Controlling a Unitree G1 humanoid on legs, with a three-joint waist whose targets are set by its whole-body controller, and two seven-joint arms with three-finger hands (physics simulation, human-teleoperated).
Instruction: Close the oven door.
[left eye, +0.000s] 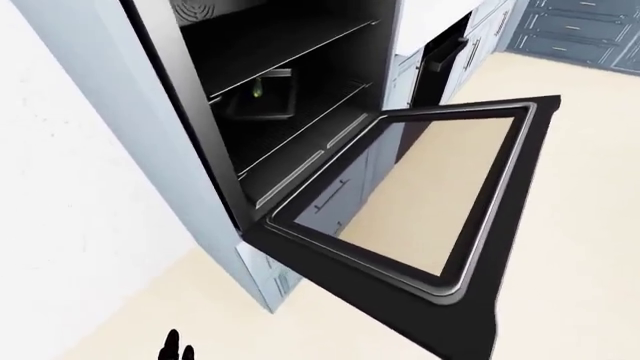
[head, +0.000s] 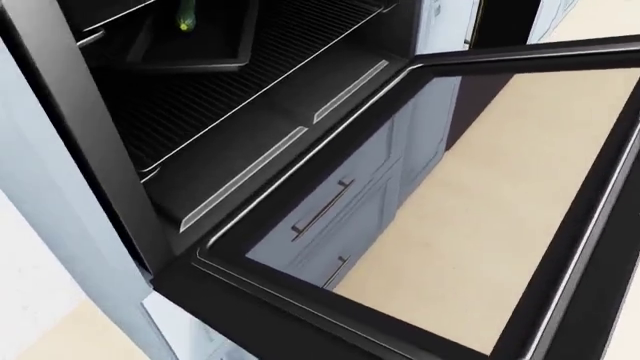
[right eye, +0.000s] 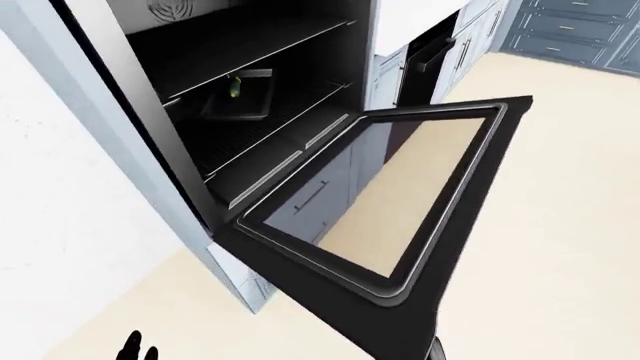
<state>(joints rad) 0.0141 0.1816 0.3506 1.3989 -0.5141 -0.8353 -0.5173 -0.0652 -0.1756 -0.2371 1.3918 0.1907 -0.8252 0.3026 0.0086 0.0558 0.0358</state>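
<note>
A home kitchen: a black built-in wall oven (left eye: 290, 97) set among grey-blue panelled cabinet drawers (left eye: 570, 26) over a pale beige floor (left eye: 590, 195).

only dark fingertips of the left hand (left eye: 176, 348) poke up at the bottom edge of the eye views; their grip cannot be told.

One oven door (left eye: 420, 247), two oven racks (left eye: 290, 56), one tray (right eye: 238, 97), perhaps one green item (right eye: 236, 87), one hand (left eye: 175, 349)
</note>
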